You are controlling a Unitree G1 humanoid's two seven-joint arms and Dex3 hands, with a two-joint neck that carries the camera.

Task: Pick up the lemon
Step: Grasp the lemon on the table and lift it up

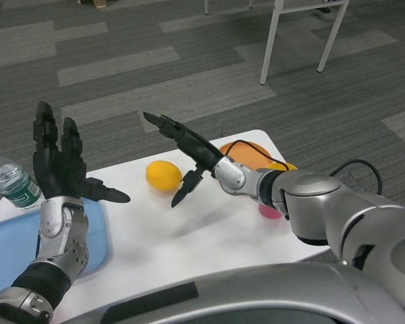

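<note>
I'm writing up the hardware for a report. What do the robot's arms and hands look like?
Both forearms are glossy silver, rounded shells with darker jointed wrist sections. The left hand and right hand are matte black, with slim, segmented, pointed fingers. The right arm has black bands between its silver segments, and a thin black cable loops out near its elbow. No markings are legible.

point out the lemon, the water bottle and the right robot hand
lemon (163, 175), head view, middle of its yellow skin
water bottle (9, 182), head view, on its label band
right robot hand (182, 152), head view, middle of the open hand
</note>
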